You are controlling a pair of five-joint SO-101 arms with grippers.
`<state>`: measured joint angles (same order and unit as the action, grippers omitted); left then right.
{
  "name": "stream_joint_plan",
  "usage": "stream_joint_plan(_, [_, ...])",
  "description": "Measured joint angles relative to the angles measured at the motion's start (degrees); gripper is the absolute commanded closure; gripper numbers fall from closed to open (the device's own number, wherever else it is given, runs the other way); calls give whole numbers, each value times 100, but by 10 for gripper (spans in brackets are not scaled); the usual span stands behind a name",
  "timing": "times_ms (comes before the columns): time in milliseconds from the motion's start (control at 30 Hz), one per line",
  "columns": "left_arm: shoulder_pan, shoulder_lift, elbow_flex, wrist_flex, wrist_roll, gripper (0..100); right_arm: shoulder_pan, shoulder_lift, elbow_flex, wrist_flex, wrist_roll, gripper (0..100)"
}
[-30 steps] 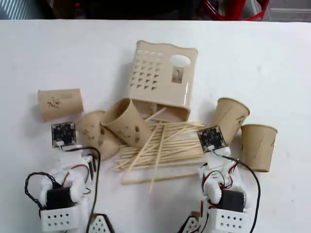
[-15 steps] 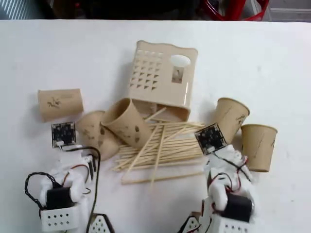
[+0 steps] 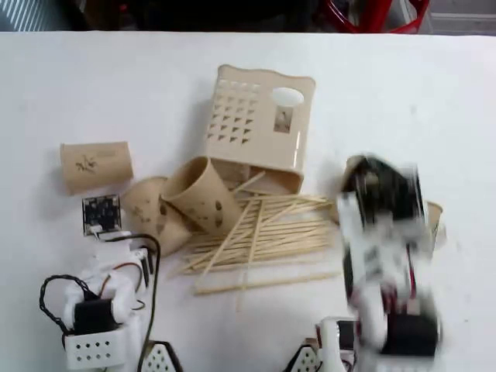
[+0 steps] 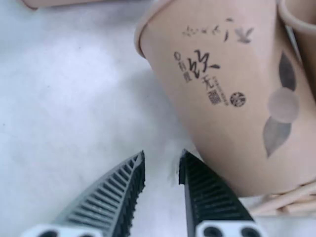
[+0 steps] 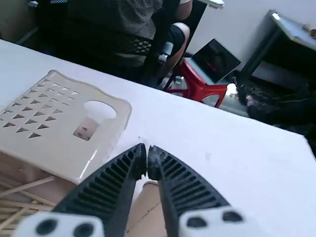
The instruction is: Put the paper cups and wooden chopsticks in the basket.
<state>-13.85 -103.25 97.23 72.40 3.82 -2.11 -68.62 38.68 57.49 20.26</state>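
Cups (image 3: 96, 165) and chopsticks (image 3: 263, 236) sit at the tipped basket (image 3: 248, 116) mouth, handy for loading; right tool (image 5: 147, 158) pinched together empty, left tool (image 4: 160, 165) slightly apart.

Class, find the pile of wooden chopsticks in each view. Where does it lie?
High view: chopsticks lie mid-table, between the basket and the arms.
Left wrist view: chopsticks end against the paper cup.
Right wrist view: chopsticks lie beside the basket.
Shared landmark: the white table.
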Motion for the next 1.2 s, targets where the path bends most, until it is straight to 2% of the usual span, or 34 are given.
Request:
stream_joint_plan(100, [0, 0, 0, 0, 0, 871, -299, 2127, -1125, -167, -132, 964])
stream_joint_plan(333, [0, 0, 0, 0, 0, 871, -730, 6479, -4378, -44, -176, 781])
stream_joint_plan(433, [0, 0, 0, 0, 0, 871, -774, 7903, -5688, 211, -343, 789])
stream_joint_plan(567, [0, 0, 0, 0, 0, 871, -756, 9459, -7086, 246, -1046, 802])
stream_joint_plan(767, [0, 0, 0, 0, 0, 871, -756, 11147, -8659, 703, -1240, 800])
stream_joint_plan(933, [0, 0, 0, 0, 0, 871, -730, 11859, -9670, 1442, -1257, 800])
stream_joint_plan(1100, [0, 0, 0, 0, 0, 871, -571, 12413, -10321, 1582, -1257, 802])
stream_joint_plan(1200, [0, 0, 0, 0, 0, 871, -510, 12765, -10576, 1582, -1266, 854])
